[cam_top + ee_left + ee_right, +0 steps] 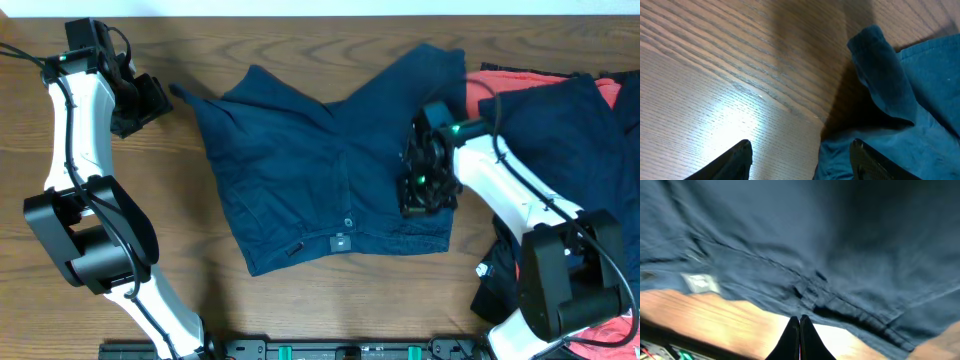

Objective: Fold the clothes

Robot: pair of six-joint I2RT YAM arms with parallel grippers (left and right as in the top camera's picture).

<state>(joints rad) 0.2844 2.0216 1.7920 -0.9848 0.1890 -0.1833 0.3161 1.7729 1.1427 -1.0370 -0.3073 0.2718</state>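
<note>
Fingers of the left gripper [801, 152] are spread wide with nothing in them, over bare table [715, 75], just beside the leg corner [875, 50] of the navy shorts [320, 170]. The right gripper [800, 325] has its fingers pressed together at the shorts' edge. That view is blurry, so you can't be sure any cloth is pinched. The shorts lie spread mid-table, with the pile of clothes [560, 110] to the right. Risks: lift right without a real hold and the hem slips, skewing the fold. Close left short of the corner and you grab only wood.
</note>
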